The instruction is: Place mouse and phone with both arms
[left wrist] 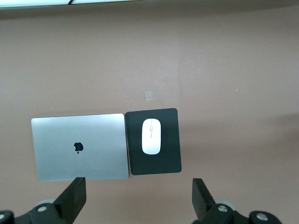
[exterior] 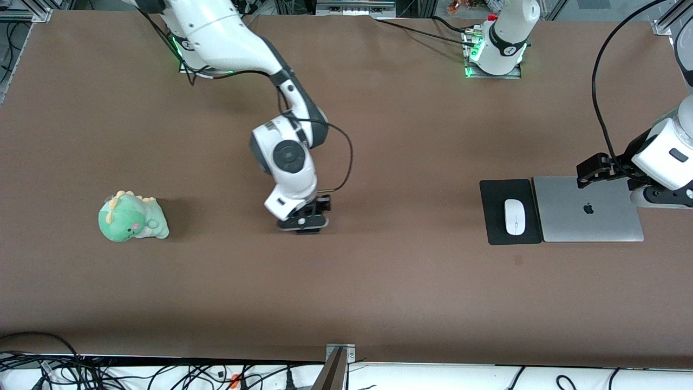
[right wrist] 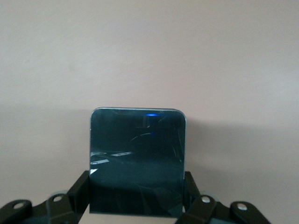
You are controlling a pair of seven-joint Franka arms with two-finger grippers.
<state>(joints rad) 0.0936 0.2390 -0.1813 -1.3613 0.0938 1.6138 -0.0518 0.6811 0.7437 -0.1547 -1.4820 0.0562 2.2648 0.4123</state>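
The white mouse lies on a black mouse pad toward the left arm's end of the table; it also shows in the left wrist view. My left gripper is open and empty, in the air over the laptop's edge. My right gripper is down at the table's middle, its fingers pressed on both long sides of the black phone. In the front view the phone is almost hidden under the gripper. I cannot tell whether the phone touches the table.
A closed silver laptop lies beside the mouse pad, toward the left arm's end. A green plush dinosaur sits toward the right arm's end. Brown tabletop lies between the right gripper and the pad.
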